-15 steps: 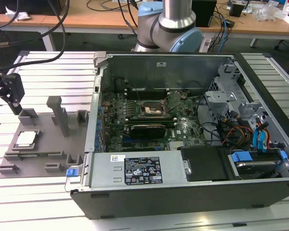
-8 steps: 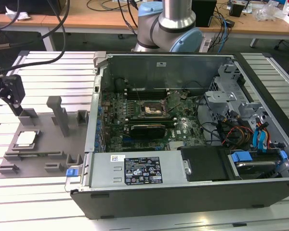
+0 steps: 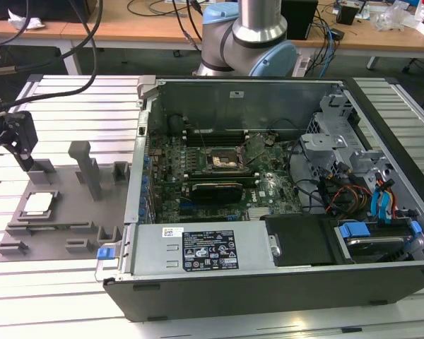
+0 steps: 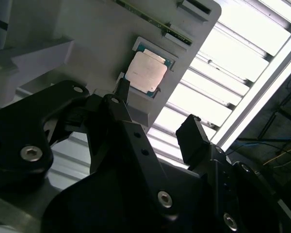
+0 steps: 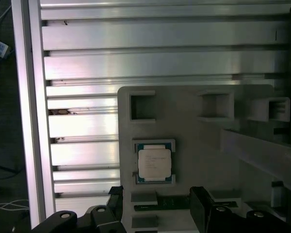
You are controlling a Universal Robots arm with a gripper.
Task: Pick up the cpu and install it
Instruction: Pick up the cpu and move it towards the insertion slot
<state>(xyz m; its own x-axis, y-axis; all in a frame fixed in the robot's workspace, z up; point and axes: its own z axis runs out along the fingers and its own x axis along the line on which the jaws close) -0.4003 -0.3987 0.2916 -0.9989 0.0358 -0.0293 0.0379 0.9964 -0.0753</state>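
The cpu (image 3: 39,203) is a pale silver square lying flat in a recess of the grey tray (image 3: 71,219), at the exterior view's left. My black gripper (image 3: 25,159) hangs above the tray's back corner, a little behind the cpu and not touching it. In the first wrist view the cpu (image 5: 154,162) lies just ahead of my gripper (image 5: 157,200). In the second wrist view my gripper (image 4: 157,114) stands open with nothing between its fingers, and the cpu (image 4: 145,71) sits beyond one fingertip (image 4: 122,88). The black motherboard socket (image 3: 222,159) lies inside the open computer case (image 3: 240,272).
Raised grey blocks (image 3: 85,166) stand on the tray between the cpu and the case. The case's metal wall (image 3: 138,176) rises along the tray's right side. The bench is ribbed aluminium (image 3: 63,106). The arm's base (image 3: 251,42) stands behind the case, with cables around it.
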